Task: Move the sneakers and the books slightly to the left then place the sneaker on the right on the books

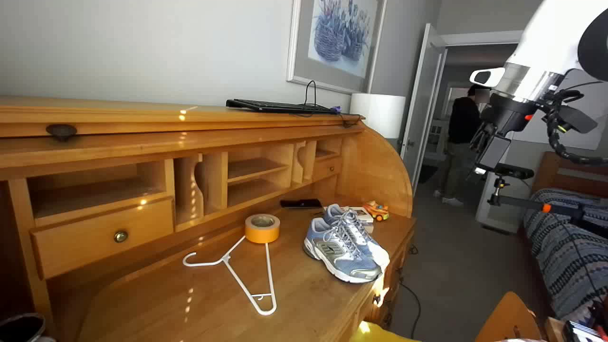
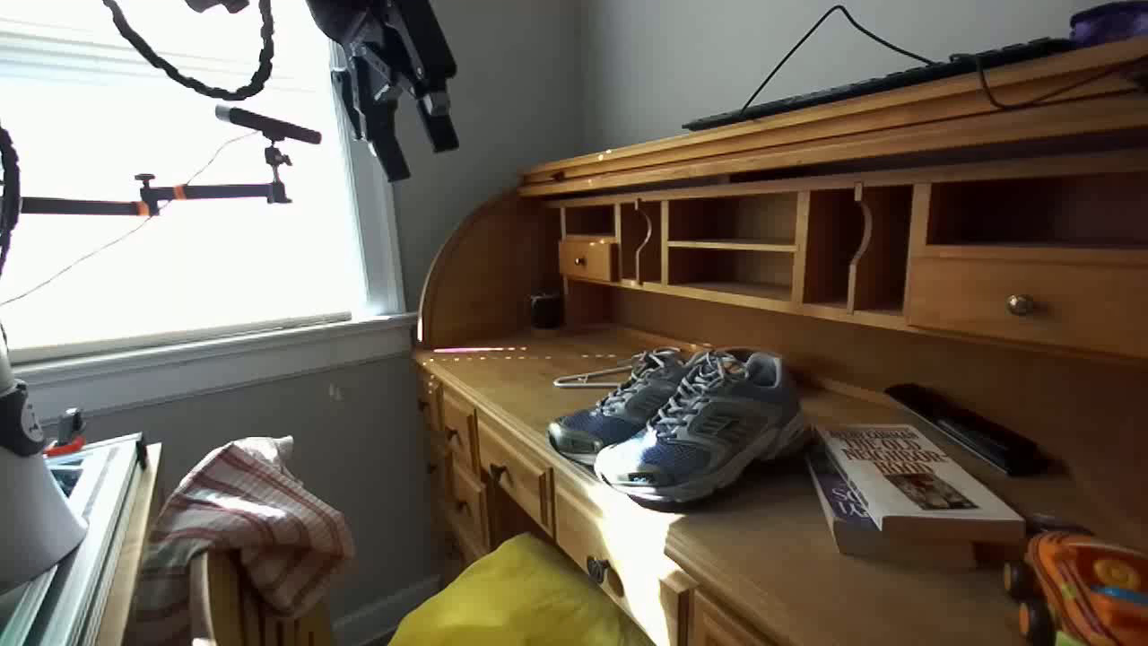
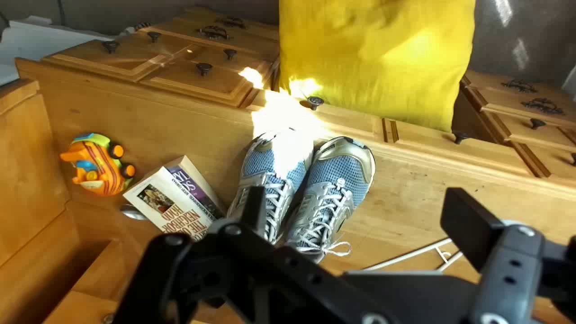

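Observation:
A pair of grey-blue mesh sneakers stands side by side on the wooden desk in both exterior views, with one sneaker [image 1: 338, 251] [image 2: 708, 435] [image 3: 270, 191] beside the other sneaker [image 1: 363, 236] [image 2: 619, 408] [image 3: 330, 193]. The books [image 1: 361, 214] [image 2: 924, 480] [image 3: 175, 198] lie in a low stack close to the sneakers, a white-covered one on top. In an exterior view the sneakers partly hide them. My gripper [image 1: 479, 149] [image 2: 419, 151] [image 3: 362, 216] is open and empty, high above the desk and apart from everything. Its fingers partly hide the sneaker heels in the wrist view.
A white hanger [image 1: 247, 285] and a yellow tape roll [image 1: 262, 229] lie beside the sneakers. An orange toy car [image 1: 376, 210] [image 2: 1090, 583] [image 3: 96, 164] and a black flat object [image 1: 300, 203] [image 2: 969, 429] lie near the books. Cubbies [image 1: 256, 171] line the desk's back. Yellow cloth [image 3: 373, 58] is at the front.

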Tool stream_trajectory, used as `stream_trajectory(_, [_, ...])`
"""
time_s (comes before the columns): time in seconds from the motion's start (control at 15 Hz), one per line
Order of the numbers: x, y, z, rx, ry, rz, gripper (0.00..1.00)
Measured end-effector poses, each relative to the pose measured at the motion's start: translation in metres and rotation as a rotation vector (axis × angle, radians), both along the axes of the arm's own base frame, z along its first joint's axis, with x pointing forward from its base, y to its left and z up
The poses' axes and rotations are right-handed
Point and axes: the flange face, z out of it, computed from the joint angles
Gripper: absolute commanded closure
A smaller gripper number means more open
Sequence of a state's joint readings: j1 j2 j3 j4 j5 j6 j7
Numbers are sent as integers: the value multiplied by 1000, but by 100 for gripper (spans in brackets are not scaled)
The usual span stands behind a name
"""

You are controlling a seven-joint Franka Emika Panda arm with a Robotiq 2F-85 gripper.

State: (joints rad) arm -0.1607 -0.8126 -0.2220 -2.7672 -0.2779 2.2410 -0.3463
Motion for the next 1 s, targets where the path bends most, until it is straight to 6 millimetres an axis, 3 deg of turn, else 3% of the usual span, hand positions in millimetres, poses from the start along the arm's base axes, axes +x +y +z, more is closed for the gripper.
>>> stream_trajectory(0.2, [-3, 4, -17, 10, 36, 5, 0])
stream_trajectory(0.53, [-1, 2, -13, 8, 31, 2, 0])
stream_trajectory(1.0, [30, -20, -6, 16, 26, -26, 0])
